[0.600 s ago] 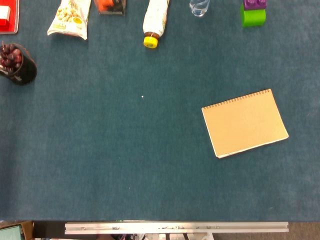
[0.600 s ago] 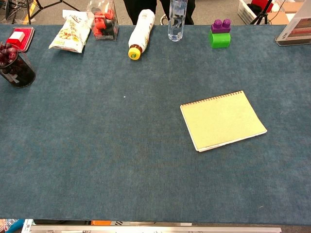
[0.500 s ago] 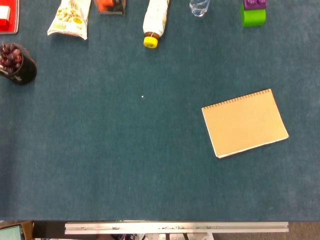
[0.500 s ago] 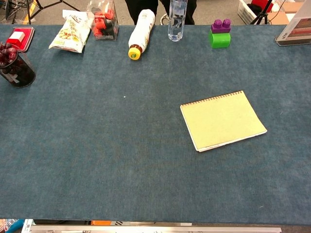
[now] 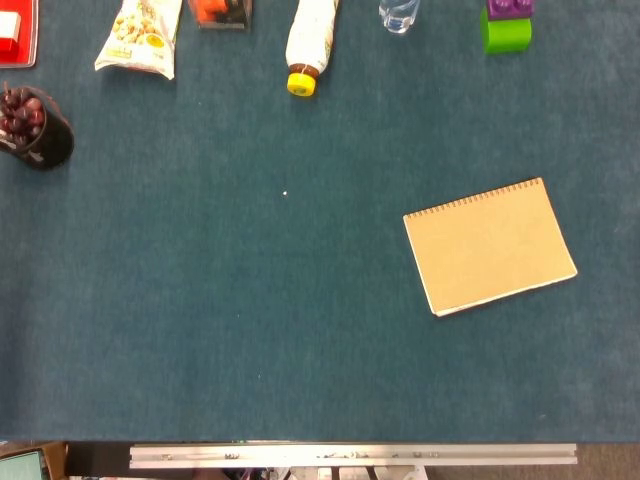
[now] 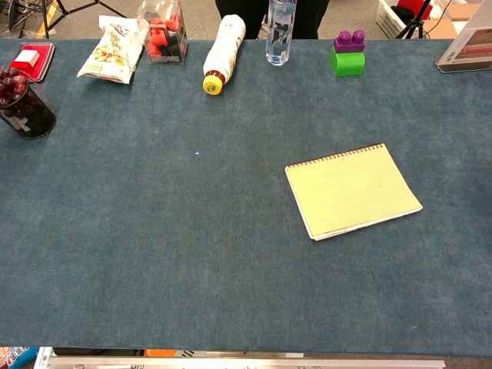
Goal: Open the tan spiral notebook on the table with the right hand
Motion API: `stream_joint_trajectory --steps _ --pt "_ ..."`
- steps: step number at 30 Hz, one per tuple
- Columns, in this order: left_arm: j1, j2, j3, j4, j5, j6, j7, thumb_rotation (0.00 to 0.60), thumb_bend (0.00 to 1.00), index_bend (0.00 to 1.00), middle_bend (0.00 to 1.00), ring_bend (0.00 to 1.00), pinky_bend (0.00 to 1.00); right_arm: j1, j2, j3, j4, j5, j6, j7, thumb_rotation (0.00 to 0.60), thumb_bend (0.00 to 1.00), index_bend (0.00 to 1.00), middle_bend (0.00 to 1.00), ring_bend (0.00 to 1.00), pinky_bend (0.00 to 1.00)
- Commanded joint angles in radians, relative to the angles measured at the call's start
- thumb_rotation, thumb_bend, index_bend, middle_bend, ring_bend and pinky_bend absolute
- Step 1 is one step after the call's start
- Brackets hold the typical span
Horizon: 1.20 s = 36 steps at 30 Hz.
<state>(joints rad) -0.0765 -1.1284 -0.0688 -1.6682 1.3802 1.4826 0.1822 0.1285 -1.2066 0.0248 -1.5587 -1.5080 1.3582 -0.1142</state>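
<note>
Head view shows the tan spiral notebook [image 5: 490, 247] lying shut and flat on the blue table [image 5: 250, 330], right of centre, its spiral binding along the far edge and the whole cover turned slightly so the far right corner sits highest. Neither hand appears in this view or in the chest view, so how their fingers stand cannot be told, and the notebook cannot be placed against a hand; it lies alone, with bare cloth all round it.

Chest view gives the same notebook [image 6: 352, 191] a yellower tint, its white page edges showing along the near left side. Along the far edge of the table stand a snack bag [image 6: 110, 54], a clear box with red and black contents [image 6: 163, 32], a white bottle with a yellow cap [image 6: 222, 52] lying on its side with the cap pointing toward the robot, a clear water bottle [image 6: 280, 32] upright, and a purple block stacked on a green block [image 6: 347, 52]. At the far left sit a dark cup of red fruit [image 6: 23, 104] and a red tray [image 6: 29, 59].

Compared with the earlier frames, nothing on the table has shifted. The only difference is beyond the far edge in the chest view, where the dark-clothed figure [image 6: 269, 9] has moved to the right.
</note>
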Motion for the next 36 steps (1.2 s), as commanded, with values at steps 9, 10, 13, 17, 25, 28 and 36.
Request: stream_joint_trajectory --steps 9,10,13,17,25,28,36 --pt "0.001 0.005 0.0 0.0 0.0 -0.004 -0.011 0.6 0.24 0.47 0.29 0.24 0.37 0.016 -0.13 -0.052 0.147 -0.128 0.033 0.053 0.6 0.2 0.19 0.07 0.0 0.14" --pt "0.001 0.005 0.0 0.0 -0.001 -0.004 -0.011 0.6 0.24 0.47 0.29 0.24 0.37 0.016 -0.137 -0.052 0.158 -0.135 0.042 0.061 0.6 0.19 0.17 0.07 0.0 0.14" --pt "0.002 0.006 -0.001 0.0 -0.003 -0.004 -0.013 0.6 0.24 0.47 0.29 0.24 0.37 0.016 -0.156 -0.054 0.189 -0.151 0.06 0.083 0.6 0.16 0.14 0.05 0.0 0.12" --pt "0.003 0.004 0.001 0.0 -0.003 -0.005 -0.011 0.6 0.24 0.47 0.3 0.24 0.37 0.019 -0.169 -0.059 0.214 -0.155 0.058 0.091 0.6 0.11 0.13 0.05 0.0 0.11" --pt "0.002 0.008 -0.004 -0.002 -0.006 -0.006 -0.02 0.6 0.24 0.47 0.3 0.24 0.37 0.027 -0.199 -0.072 0.25 -0.147 0.025 0.074 0.6 0.09 0.13 0.03 0.0 0.11" --pt "0.004 0.01 -0.005 -0.002 -0.006 -0.004 -0.026 0.6 0.24 0.47 0.3 0.24 0.37 0.033 -0.212 -0.077 0.268 -0.14 0.004 0.068 0.6 0.09 0.13 0.02 0.0 0.1" --pt "0.004 0.013 -0.005 -0.001 -0.008 -0.007 -0.03 0.6 0.24 0.47 0.3 0.24 0.37 0.043 -0.241 -0.086 0.311 -0.126 -0.036 0.072 0.6 0.09 0.13 0.02 0.0 0.1"
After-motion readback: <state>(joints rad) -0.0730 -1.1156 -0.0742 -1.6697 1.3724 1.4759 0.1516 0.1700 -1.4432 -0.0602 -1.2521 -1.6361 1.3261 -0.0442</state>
